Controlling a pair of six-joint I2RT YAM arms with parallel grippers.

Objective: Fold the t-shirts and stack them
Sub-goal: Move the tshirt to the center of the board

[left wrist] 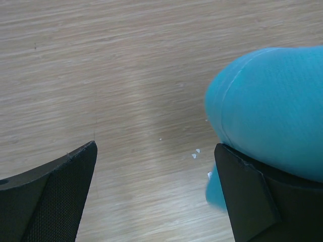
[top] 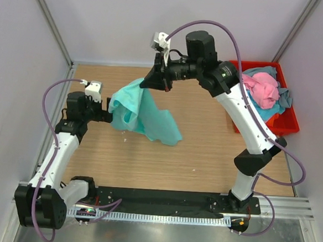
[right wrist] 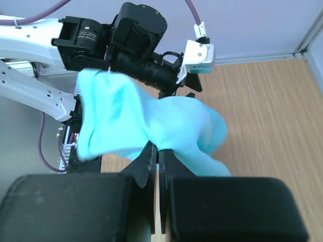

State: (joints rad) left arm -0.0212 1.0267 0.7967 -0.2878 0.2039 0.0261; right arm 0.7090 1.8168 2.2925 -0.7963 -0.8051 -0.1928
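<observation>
Clearly we have the right gripper (top: pixel 155 82) clenched on an upper edge of the teal-green t-shirt (top: pixel 145 115), holding it up over the wooden table (top: pixel 203 151). The cloth hangs in a loose drape, and we cannot tell whether its lower corner touches the wood. From the right wrist, fabric is pinched in the narrow slit where the jaws meet. Our left gripper (top: pixel 107 116) is released, jaws wide apart, at the shirt's left side; a fold bulges over one of its fingers (left wrist: pixel 252 201). A pink t-shirt (top: pixel 262 88), a turquoise-blue t-shirt (top: pixel 264 112) and a grey-blue t-shirt (top: pixel 285 97) lie heaped in the red bin (top: pixel 287 127) at the right.
</observation>
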